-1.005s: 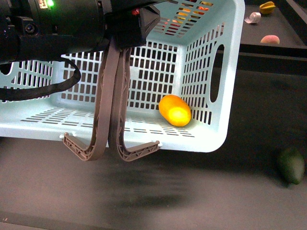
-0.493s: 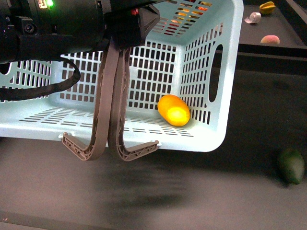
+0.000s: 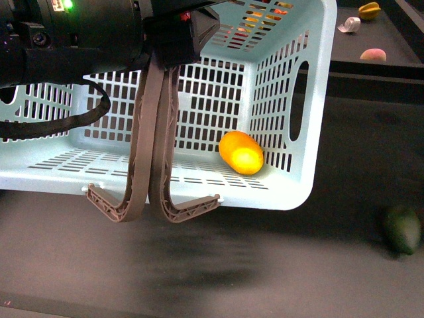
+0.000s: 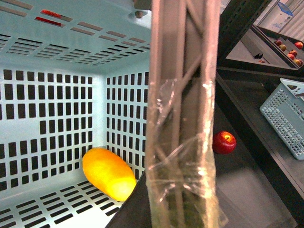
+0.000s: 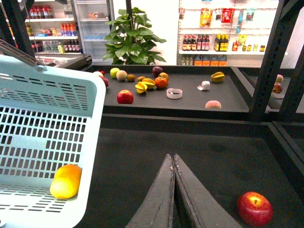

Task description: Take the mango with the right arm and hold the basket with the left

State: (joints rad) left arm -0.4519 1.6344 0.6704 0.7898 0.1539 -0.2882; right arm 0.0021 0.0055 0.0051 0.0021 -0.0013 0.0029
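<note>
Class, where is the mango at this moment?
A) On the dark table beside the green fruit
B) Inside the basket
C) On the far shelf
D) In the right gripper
B: the mango lies on the slotted floor of the basket; the right gripper is shut on nothing.

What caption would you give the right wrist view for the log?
Right hand shut and empty over the dark counter; mango lies inside the turquoise basket, red apple loose on the counter.

The yellow-orange mango (image 3: 241, 152) lies on its side on the turquoise basket's (image 3: 318, 99) slotted floor; close against a side wall.
</note>
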